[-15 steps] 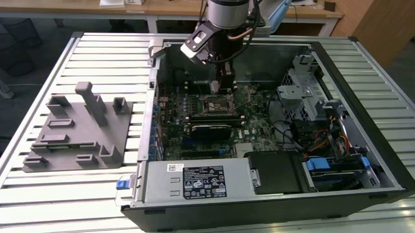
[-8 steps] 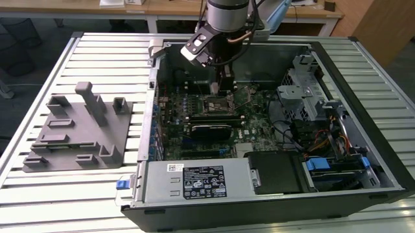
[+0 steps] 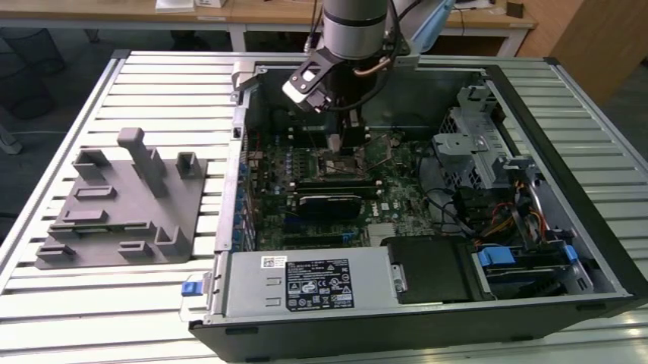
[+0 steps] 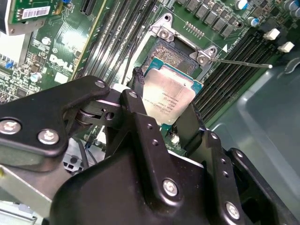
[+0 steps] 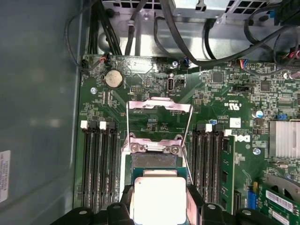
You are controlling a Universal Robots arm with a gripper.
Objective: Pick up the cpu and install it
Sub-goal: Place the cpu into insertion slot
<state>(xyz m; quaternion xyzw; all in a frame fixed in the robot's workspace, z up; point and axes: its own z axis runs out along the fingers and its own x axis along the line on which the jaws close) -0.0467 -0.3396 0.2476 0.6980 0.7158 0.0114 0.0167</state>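
Grey fixture block (image 3: 121,205) on exterior view's left. Open computer case (image 3: 405,334) in middle. My gripper (image 3: 342,148) down inside it, over green board (image 3: 395,174). Fingers pinch cpu (image 4: 168,96) by two edges. Cpu hangs just above socket (image 5: 154,161), tilted, not in yet. Socket cover (image 5: 159,117) flipped up. Step, I think: setting chip in. Calls for chip flat, square to socket, gentle touch.

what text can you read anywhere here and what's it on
DELL can be quoted reliably.
power supply label: print too small to read.
cpu lid: engraved lines too faint to read.
motherboard: white DELL logo; fine markings too small to read.
barcode sticker: characters too small to read.
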